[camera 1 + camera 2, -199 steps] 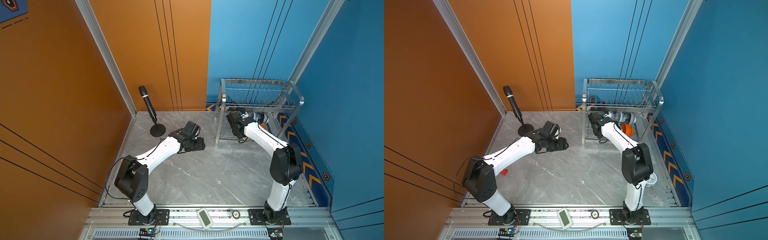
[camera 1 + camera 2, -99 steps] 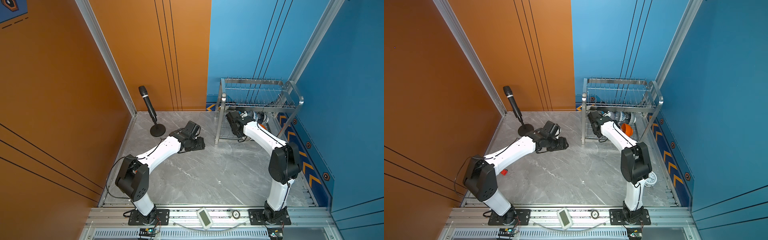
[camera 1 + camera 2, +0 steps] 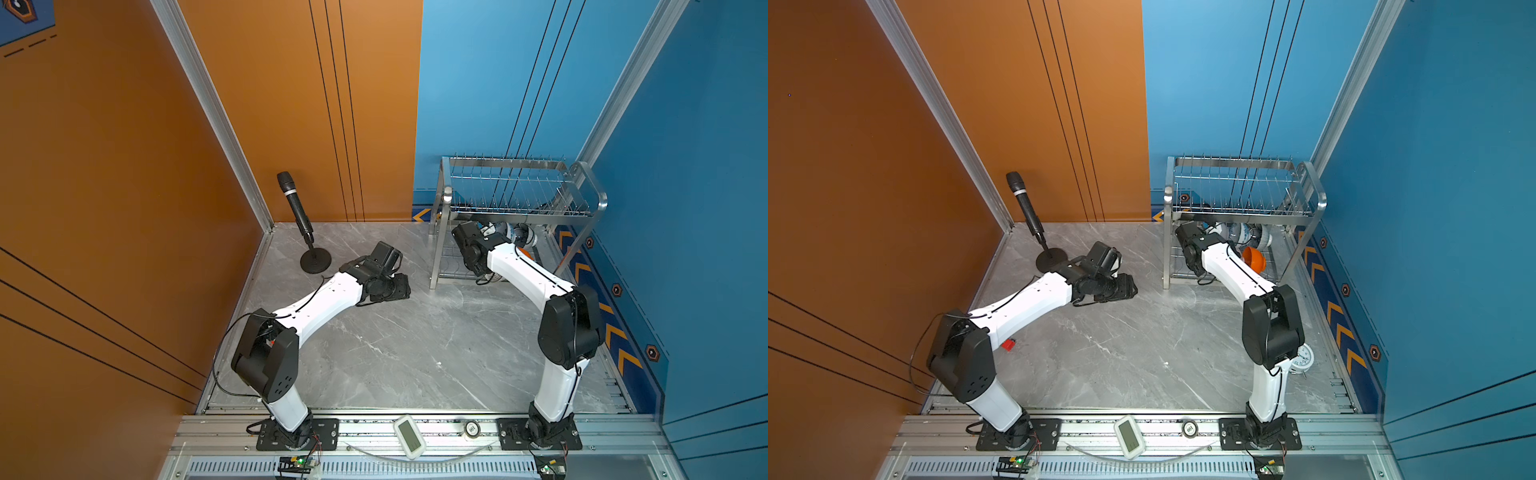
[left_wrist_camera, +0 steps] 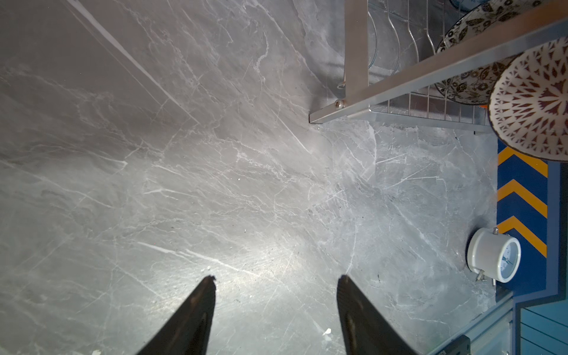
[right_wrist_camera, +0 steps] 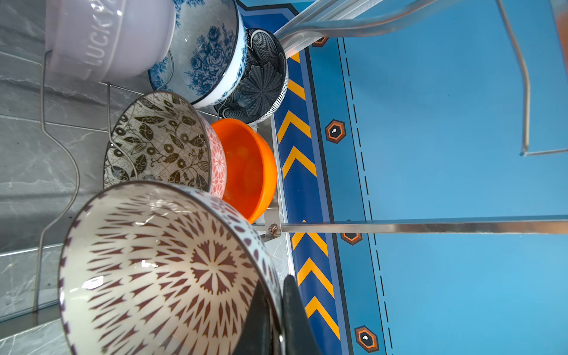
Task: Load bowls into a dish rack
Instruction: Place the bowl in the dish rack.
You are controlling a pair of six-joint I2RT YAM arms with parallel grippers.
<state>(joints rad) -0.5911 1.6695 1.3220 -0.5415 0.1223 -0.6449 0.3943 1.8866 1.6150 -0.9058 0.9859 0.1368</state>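
Your right gripper (image 5: 275,281) clamps the sunburst bowl (image 5: 159,261) at the dish rack (image 5: 399,228) | left gripper (image 4: 276,277) gapes empty above the counter (image 4: 215,153)

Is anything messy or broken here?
Nothing looks broken or spilled. Only strays: a small red piece on the table by the left arm, and a white clock beside the right arm.

I record a plain lilac bowl (image 5: 116,37), a floral bowl (image 5: 209,52) blue on white, a petal bowl (image 5: 261,83) dark blue, a leaf bowl (image 5: 159,141) black on white, a plain orange bowl (image 5: 249,166), and a sunburst bowl (image 5: 159,264) white with maroon darts. The dish rack (image 3: 519,214) is bright steel; the tabletop (image 3: 395,353) grey marble, white-veined.
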